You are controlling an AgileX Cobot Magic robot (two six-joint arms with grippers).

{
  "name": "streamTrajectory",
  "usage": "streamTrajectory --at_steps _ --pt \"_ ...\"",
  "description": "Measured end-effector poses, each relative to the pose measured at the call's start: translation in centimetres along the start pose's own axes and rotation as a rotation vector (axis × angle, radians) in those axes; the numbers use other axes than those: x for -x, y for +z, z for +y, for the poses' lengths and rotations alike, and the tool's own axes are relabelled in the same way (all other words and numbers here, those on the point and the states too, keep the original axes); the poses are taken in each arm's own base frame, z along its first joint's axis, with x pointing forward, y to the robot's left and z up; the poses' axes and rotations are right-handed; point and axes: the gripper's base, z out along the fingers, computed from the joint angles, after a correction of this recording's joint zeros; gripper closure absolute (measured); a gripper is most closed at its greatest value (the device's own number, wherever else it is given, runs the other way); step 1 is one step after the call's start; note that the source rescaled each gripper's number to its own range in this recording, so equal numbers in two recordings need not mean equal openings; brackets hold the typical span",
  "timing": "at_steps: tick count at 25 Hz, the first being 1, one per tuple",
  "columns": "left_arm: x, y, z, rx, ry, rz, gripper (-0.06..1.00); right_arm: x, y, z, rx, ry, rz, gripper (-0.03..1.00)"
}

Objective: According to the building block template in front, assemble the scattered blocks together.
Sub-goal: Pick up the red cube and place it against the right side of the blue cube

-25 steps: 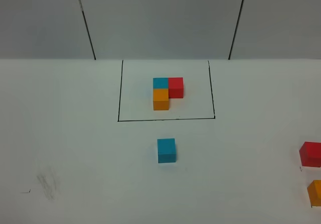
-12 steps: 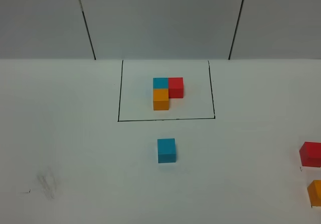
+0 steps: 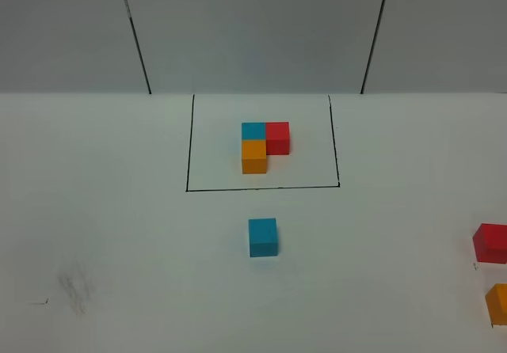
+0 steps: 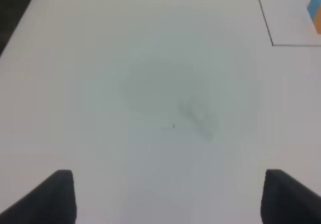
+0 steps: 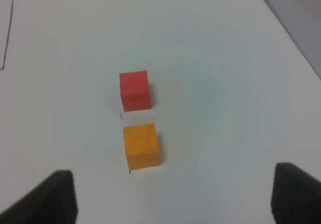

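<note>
Three scattered blocks (image 3: 263, 237), blue near template (image 3: 265, 143), left fingers (image 4: 56, 198), right fingers (image 5: 52, 198) spread

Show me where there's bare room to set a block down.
Widest: left of the outline and blue cube, around the smudge. Also between blue cube and the red cube and orange cube at right. Tight: inside the outline beside the template, and between red and orange.
</note>
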Motion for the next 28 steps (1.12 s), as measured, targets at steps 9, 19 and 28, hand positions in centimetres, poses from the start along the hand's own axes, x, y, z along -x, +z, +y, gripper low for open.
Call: streamTrajectory --at_steps 9,19,28 --pt "-0.9 2.3 0.0 -0.011 -0.037 0.026 0.29 0.0 0.0 0.0 0.0 0.0 0.0 0.31" --pt "-0.9 2.3 0.0 -0.011 -0.038 0.026 0.29 0.0 0.0 0.0 0.0 0.0 0.0 0.31" --pt "-0.9 2.3 0.0 -0.011 -0.038 0.026 0.29 0.0 0.0 0.0 0.0 0.0 0.0 0.31"
